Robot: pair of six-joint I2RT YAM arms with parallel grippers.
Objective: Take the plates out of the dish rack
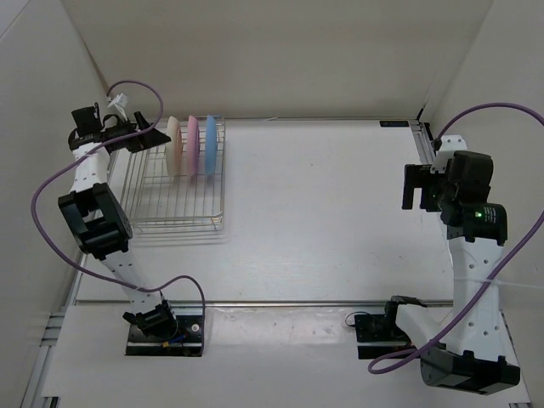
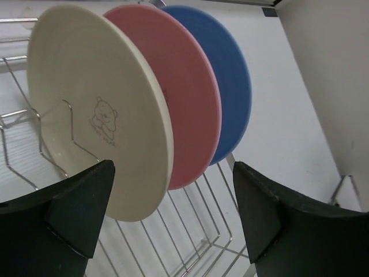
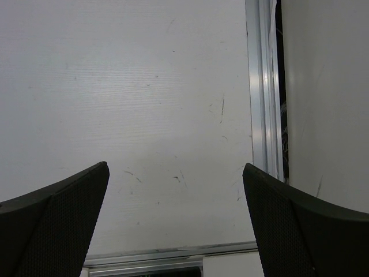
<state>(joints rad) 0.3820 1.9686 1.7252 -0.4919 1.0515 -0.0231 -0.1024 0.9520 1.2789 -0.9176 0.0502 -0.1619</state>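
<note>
Three plates stand on edge at the far end of the silver wire dish rack [image 1: 170, 200]: cream [image 1: 174, 146], pink [image 1: 193, 144], light blue [image 1: 211, 143]. In the left wrist view the cream plate [image 2: 92, 98] with a small bear drawing is nearest, then the pink plate [image 2: 184, 98] and the blue plate [image 2: 230, 81], over the rack wires [image 2: 196, 231]. My left gripper [image 1: 151, 136] [image 2: 173, 196] is open, just left of the cream plate, holding nothing. My right gripper [image 1: 416, 185] [image 3: 176, 196] is open and empty above bare table at the right.
The white table [image 1: 340, 212] has a metal rail [image 3: 262, 86] along its right edge and white walls on three sides. Purple cables [image 1: 51, 221] loop off both arms. The rack's near half holds no plates.
</note>
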